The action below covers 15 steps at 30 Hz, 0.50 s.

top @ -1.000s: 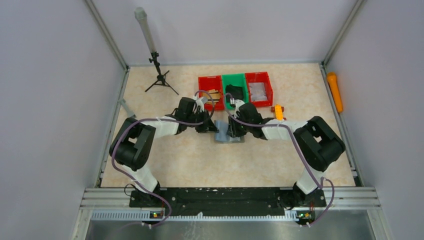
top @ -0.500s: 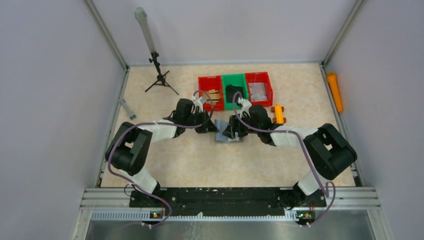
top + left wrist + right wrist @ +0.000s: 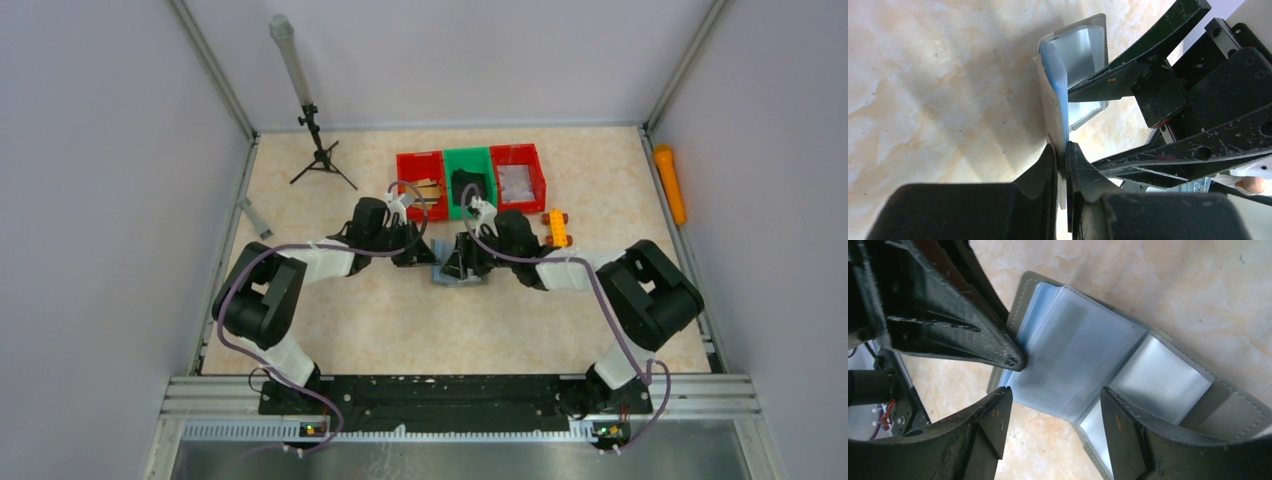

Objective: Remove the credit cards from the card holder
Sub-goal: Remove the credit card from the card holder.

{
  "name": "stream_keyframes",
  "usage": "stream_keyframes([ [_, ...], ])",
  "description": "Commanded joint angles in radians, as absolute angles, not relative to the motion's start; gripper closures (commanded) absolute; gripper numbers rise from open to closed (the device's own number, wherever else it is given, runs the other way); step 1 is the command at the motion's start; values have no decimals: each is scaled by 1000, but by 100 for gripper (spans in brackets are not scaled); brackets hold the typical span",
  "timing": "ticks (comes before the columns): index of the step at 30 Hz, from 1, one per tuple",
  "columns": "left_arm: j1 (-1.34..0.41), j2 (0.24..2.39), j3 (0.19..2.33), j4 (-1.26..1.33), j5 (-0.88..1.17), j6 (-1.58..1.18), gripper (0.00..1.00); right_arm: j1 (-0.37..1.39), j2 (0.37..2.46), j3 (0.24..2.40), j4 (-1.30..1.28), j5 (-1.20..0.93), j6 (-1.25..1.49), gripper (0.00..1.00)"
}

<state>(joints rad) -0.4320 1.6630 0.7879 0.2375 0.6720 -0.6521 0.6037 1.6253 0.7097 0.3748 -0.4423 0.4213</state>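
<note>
The grey card holder (image 3: 448, 275) lies open on the table between both grippers. In the left wrist view my left gripper (image 3: 1064, 147) is shut on one raised cover of the card holder (image 3: 1050, 102), blue sleeves fanned beside it. My right gripper (image 3: 1055, 397) is open, its fingers (image 3: 998, 412) straddling the near edge of the shiny blue sleeves (image 3: 1073, 347) of the card holder (image 3: 1235, 405). The left gripper's fingers (image 3: 973, 337) hold the raised cover's edge. The credit cards are hidden; I cannot make any out inside the sleeves.
Behind the holder stand a red bin (image 3: 402, 185), a green bin (image 3: 450, 160) with a black object, and a second red bin (image 3: 520, 152). An orange toy (image 3: 556, 226) lies to the right, an orange cylinder (image 3: 669, 183) by the right wall, a tripod (image 3: 320, 155) back left.
My right gripper has opened and shifted slightly left over the holder. The left gripper has kept its grip and barely moved.
</note>
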Motion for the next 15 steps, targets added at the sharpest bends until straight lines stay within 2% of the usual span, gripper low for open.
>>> stream_keyframes([
  [1,-431,1704,842,192,658,-629,90,601,1691,772,342,-441,411,34],
  [5,-434,1725,845,215,695,-646,86,610,1711,778,345,-434,413,28],
  [9,-434,1723,844,206,690,-638,80,612,1729,785,347,-438,414,28],
  [13,-434,1717,845,197,685,-631,73,612,1736,788,345,-440,412,41],
  [15,-434,1715,844,195,685,-628,72,612,1736,791,338,-435,410,51],
])
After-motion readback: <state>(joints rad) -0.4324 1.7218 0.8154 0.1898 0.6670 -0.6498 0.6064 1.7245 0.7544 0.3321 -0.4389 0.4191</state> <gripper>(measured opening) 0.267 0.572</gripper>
